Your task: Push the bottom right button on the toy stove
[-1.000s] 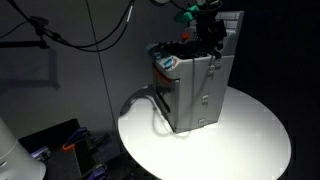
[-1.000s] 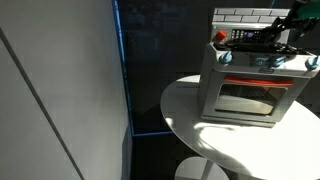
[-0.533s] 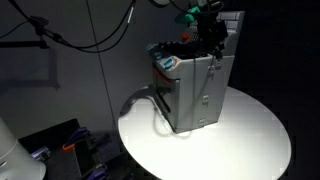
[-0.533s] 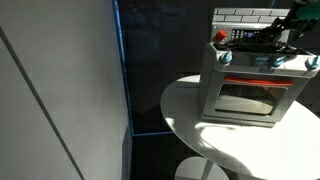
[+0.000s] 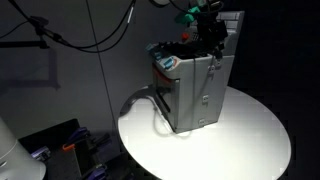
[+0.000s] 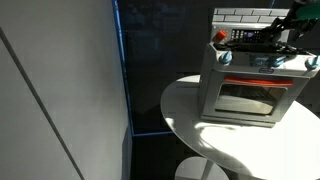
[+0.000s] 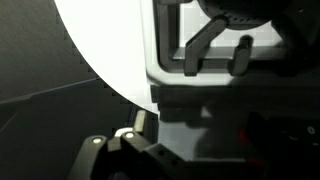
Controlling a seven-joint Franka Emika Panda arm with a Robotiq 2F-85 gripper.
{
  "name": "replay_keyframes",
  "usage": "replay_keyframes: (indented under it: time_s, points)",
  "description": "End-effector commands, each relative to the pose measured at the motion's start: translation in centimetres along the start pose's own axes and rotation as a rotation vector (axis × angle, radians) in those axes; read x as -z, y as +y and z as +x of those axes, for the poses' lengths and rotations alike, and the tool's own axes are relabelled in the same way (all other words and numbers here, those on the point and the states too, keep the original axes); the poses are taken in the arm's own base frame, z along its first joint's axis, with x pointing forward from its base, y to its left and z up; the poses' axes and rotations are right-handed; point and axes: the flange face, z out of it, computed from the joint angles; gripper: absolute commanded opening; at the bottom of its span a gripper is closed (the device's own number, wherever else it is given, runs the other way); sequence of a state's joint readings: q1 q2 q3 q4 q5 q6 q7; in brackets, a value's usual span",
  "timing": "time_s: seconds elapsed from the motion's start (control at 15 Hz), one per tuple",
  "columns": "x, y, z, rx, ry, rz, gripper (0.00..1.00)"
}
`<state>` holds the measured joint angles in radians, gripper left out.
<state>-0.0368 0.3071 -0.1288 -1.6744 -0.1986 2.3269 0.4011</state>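
The grey toy stove (image 5: 200, 90) stands on a round white table (image 5: 240, 140). It also shows from its oven-door side (image 6: 250, 92), with its white tiled back panel (image 6: 240, 14) behind. Its small blue-and-white control panel (image 5: 168, 63) sits at the near top corner. My gripper (image 5: 212, 35) hangs low over the dark cooktop, close to the back panel, and shows in the exterior view from the door side too (image 6: 287, 33). The wrist view is dark: grey stove body (image 7: 175, 88), a small red spot (image 7: 250, 130), and bright table (image 7: 100, 40). The jaws stand fully open.
Black cables (image 5: 100, 30) hang at the back. A curved cable shadow falls on the table beside the stove. A tall grey panel with a blue edge (image 6: 60, 80) stands beside the table. Clutter lies on the floor (image 5: 60, 148).
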Motion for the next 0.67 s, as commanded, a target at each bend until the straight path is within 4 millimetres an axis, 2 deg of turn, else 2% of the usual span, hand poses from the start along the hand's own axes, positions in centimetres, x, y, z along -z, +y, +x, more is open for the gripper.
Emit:
replay_keyframes:
  time_s: [0.0, 0.6]
  points:
    - [1.4, 0.0, 0.0, 0.006, -0.011, 0.008, 1.0]
    - [3.4, -0.3, -0.1, 0.002, -0.024, 0.007, 1.0]
